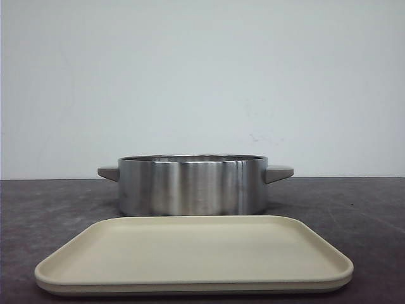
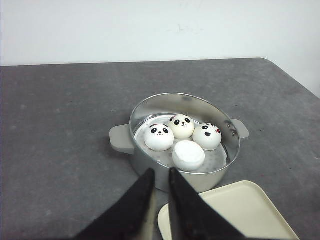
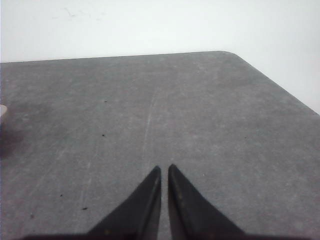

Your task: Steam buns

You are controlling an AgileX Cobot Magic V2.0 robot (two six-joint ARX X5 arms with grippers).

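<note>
Both hands have their two black fingers brought together with only a thin slit between them, and neither one holds anything. Left hand (image 2: 161,172) hangs above the worktop (image 2: 60,125), just in front of the near wall of the steel pot (image 2: 150,107), with its fingertips over the pot's rim in the wrist view. Right hand (image 3: 164,169) is over a bare part of the grey worktop, and only a small pale edge of something shows at the side of its view; I cannot tell what it is.

Four buns (image 2: 182,139) lie inside the pot on its perforated bottom plate, close together and touching or nearly touching. Three of them show a black panda face: one (image 2: 159,136) toward the grey handle (image 2: 121,138), one (image 2: 182,126) at the back, and one (image 2: 207,136) toward the other handle. The fourth bun (image 2: 188,154) lies nearest to the left hand and shows only plain white, so its face is turned away.

A cream tray (image 1: 304,269) with rounded corners lies flat on the worktop, just before the pot in the front view. From that view the pot's wall hides the buns, and only its two grey handles stick out at the sides.
</note>
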